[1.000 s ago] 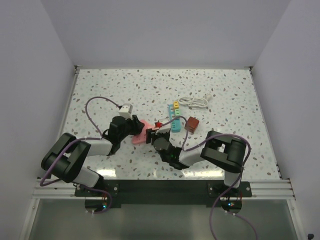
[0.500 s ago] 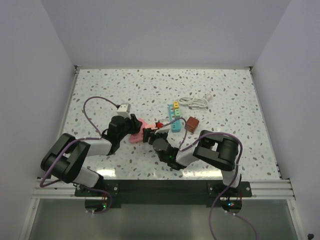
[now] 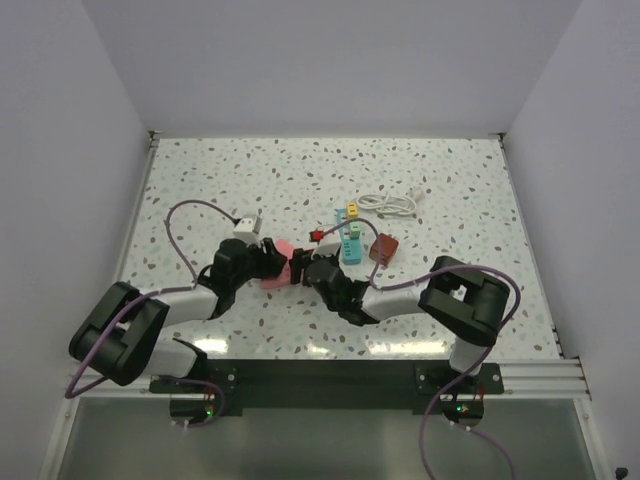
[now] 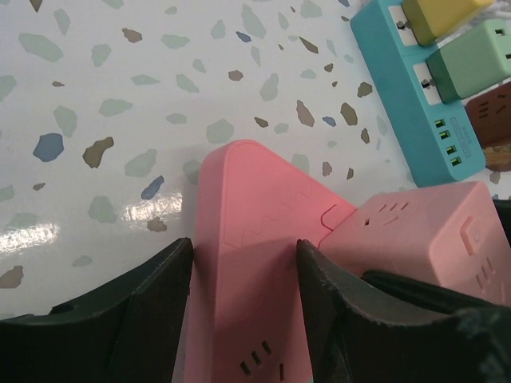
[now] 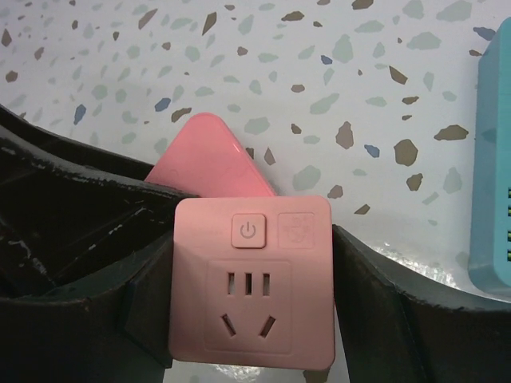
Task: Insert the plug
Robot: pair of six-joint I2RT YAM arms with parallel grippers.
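Black-and-white arms (image 3: 180,300), purple cables (image 3: 185,225), black fingers (image 4: 120,319).

plug (image 4: 247,263): pink
socket cube (image 5: 251,291): pink
power strip (image 4: 415,88): teal
adapters on it: yellow, green, perhaps brown
table (image 3: 460,200): white, speckled

Top view looks down from behind; wrist views — close, downward — share the pink socket (image 5: 251,292).

teal power strip (image 3: 350,240) and brown adapter (image 3: 384,248) crowd the right; left side open.
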